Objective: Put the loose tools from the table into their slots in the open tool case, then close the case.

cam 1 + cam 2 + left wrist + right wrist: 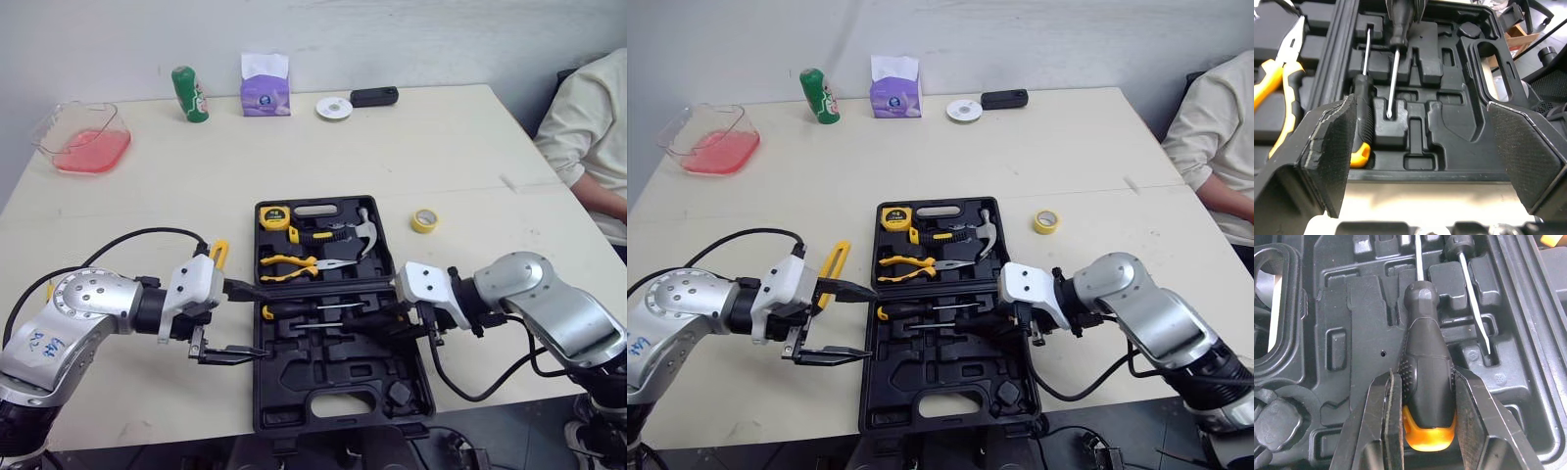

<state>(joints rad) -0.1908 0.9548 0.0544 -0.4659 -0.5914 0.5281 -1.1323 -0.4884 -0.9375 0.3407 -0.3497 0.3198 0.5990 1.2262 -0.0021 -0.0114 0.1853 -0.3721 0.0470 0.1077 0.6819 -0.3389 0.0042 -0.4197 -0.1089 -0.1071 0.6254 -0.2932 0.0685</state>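
Screwdriver, handle clamped in the right gripper, lies crosswise over the tool case, shaft toward its left edge; left gripper waits there, wide open, empty.

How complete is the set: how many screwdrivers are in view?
2, both in the tool case: a seated screwdriver near its left edge, a gripped screwdriver in the right gripper.

Setting: office-like lab room; plain white wall; large beige table; tissue box; person seated at table's edge.
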